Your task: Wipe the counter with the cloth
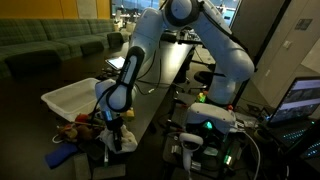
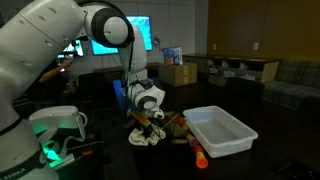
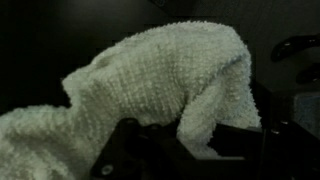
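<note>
One cloth (image 3: 165, 85), one hand (image 2: 147, 126), both low over the dark tabletop (image 2: 268, 162).

Hand: jaws closed right down on a pinch of the cream fabric. Wrist view shows the rest of the rag humped up ahead of the jaws, with a loose tail trailing off to the lower left. Only a small part of it looks gripped.

Position: in both exterior views the pale bundle sits under the hand at tabletop level. Small toys (image 1: 78, 127) lie just beside it, and the white tub (image 1: 72, 98) is near, further along the same side. The table's edge is close on the opposite side.

Step in hand, as I read it: the wiping stroke itself. Cannot tell whether the cloth is pressed flat or only brushing the surface.

To do it well:
- Keep the grip firm; a pinch this small could slip if the rag drags hard.
- Stay low enough that the hump flattens and fabric meets the tabletop, not metal.
- Sweep along the table's edge, clear of toys and tub. A stroke the wrong way would likely shove the toys about or snag the loose tail on them.
- Hold the height steady and move slowly in straight, overlapping passes.
- Watch the trailing tail; if it folds under the hand, the contact patch probably shrinks.
</note>
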